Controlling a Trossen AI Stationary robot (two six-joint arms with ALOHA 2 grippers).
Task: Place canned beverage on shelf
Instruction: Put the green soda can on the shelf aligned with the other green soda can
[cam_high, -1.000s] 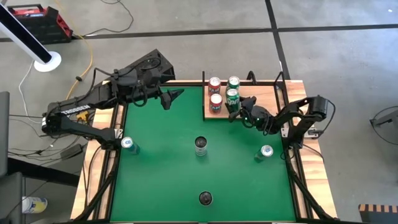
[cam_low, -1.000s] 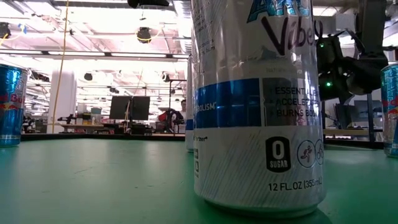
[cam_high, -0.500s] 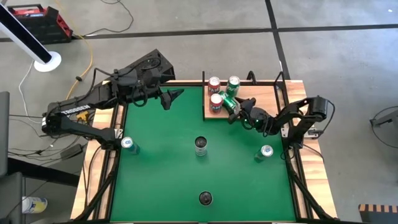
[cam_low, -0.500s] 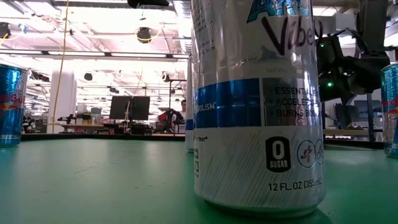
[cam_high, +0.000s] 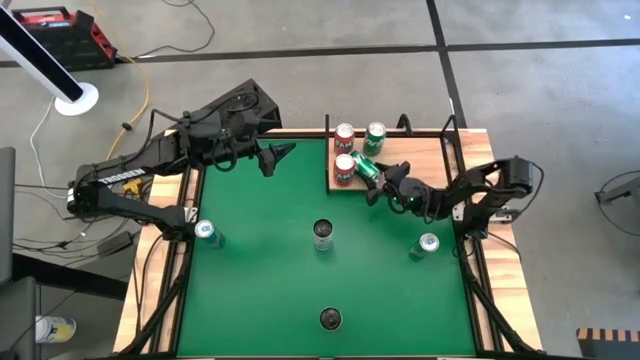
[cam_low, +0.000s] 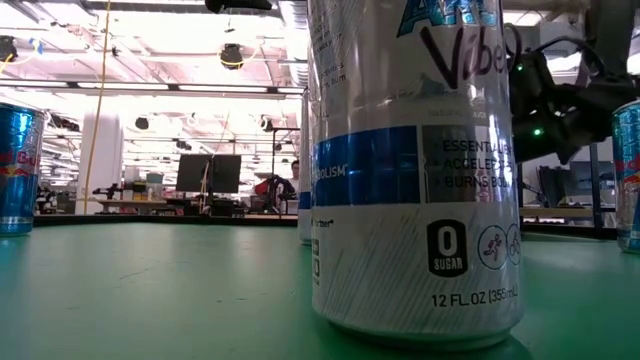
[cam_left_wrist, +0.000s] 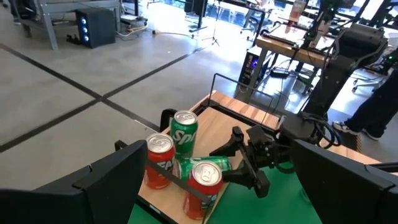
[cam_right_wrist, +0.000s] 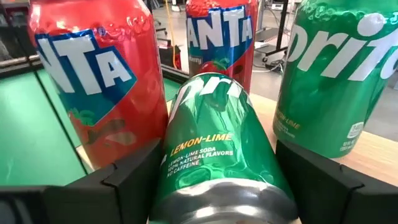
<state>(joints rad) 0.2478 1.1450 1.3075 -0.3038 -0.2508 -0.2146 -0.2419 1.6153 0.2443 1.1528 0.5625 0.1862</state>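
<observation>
The shelf (cam_high: 400, 158), a pale-wood panel, lies at the green table's far right. On it stand two red Fanta cans (cam_high: 345, 133) (cam_high: 345, 167) and one green Sprite can (cam_high: 376, 133). A second green Sprite can (cam_high: 365, 167) lies tipped on its side beside the nearer Fanta can. My right gripper (cam_high: 383, 180) reaches it from the right, its fingers on either side of the can's bottom end (cam_right_wrist: 224, 199). My left gripper (cam_high: 276, 154) waits open and empty over the table's far left. My right gripper has the tipped Sprite can's bottom end (cam_right_wrist: 186, 186) between its two fingers (cam_right_wrist: 134, 177), one on each side wall. The fingers come nearly level from the table's right and lie along the can. The can's top end points away, toward the two Fanta cans (cam_right_wrist: 93, 81).
On the green felt stand two blue Red Bull cans (cam_high: 207, 232) (cam_high: 428, 243) and two dark-topped cans (cam_high: 322, 232) (cam_high: 330, 318). A large white can (cam_low: 415, 160) fills the low view. A wooden slatted rim (cam_high: 500, 270) runs round the table.
The Sprite can by my right gripper stood upright on the shelf's near part. It has tipped over toward the table's left, beside the nearer Fanta can. My right gripper has gone a little toward the table's left and near edge with it.
</observation>
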